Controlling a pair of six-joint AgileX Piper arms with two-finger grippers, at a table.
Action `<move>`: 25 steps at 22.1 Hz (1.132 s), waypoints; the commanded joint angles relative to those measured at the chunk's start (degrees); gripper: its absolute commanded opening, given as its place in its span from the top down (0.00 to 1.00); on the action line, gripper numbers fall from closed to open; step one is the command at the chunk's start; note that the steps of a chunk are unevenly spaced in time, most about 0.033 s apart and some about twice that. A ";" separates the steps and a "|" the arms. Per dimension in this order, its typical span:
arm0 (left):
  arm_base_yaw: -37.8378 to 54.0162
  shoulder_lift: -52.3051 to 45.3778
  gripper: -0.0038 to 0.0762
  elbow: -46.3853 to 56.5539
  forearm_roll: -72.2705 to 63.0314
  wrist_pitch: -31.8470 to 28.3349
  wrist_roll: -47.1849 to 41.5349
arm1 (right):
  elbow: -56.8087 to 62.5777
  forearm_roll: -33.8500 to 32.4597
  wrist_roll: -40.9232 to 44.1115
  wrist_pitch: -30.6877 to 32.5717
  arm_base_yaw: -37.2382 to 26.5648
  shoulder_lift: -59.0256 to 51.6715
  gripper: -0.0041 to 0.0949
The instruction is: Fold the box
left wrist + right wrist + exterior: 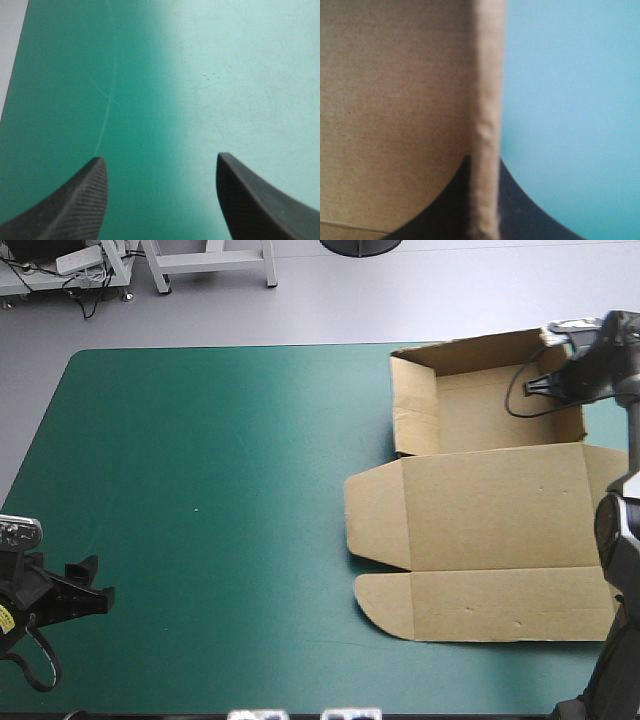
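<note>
Where its wall rises, the box (487, 125) sits between the right jaws.

Plain brown box (490, 540), teal-green cover (200, 490), black finely ribbed fingers (70, 207)

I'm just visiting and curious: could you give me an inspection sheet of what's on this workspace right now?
surface: teal-green cover
job's things: brown box at the right; tray walls raised, lid flat on the cover
clutter: nothing seen
end effectors: left end effector open above bare cover, near-left corner; right end effector shut on a tray wall
cables: black ones at both grippers and on the cart at the back
surroundings: grey floor, white metal cart at the back left
</note>
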 commanded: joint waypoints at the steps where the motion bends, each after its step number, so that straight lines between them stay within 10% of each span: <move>1: -0.30 0.24 0.38 -1.33 -0.50 1.34 -0.52 | -2.09 1.14 -0.54 -4.04 -7.54 -1.96 0.98; 10: -0.30 0.24 0.38 -1.33 -2.57 -1.08 -0.52 | -2.19 2.57 -5.31 -5.58 -15.31 4.40 0.94; 17: -0.30 0.24 0.38 -1.33 -2.95 -2.47 -0.52 | -5.96 1.74 -2.53 -6.33 -17.97 1.67 0.01; 25: -0.30 1.62 0.41 -1.33 -2.54 -5.06 -0.74 | -14.37 31.13 -8.92 0.12 -15.83 -11.26 0.30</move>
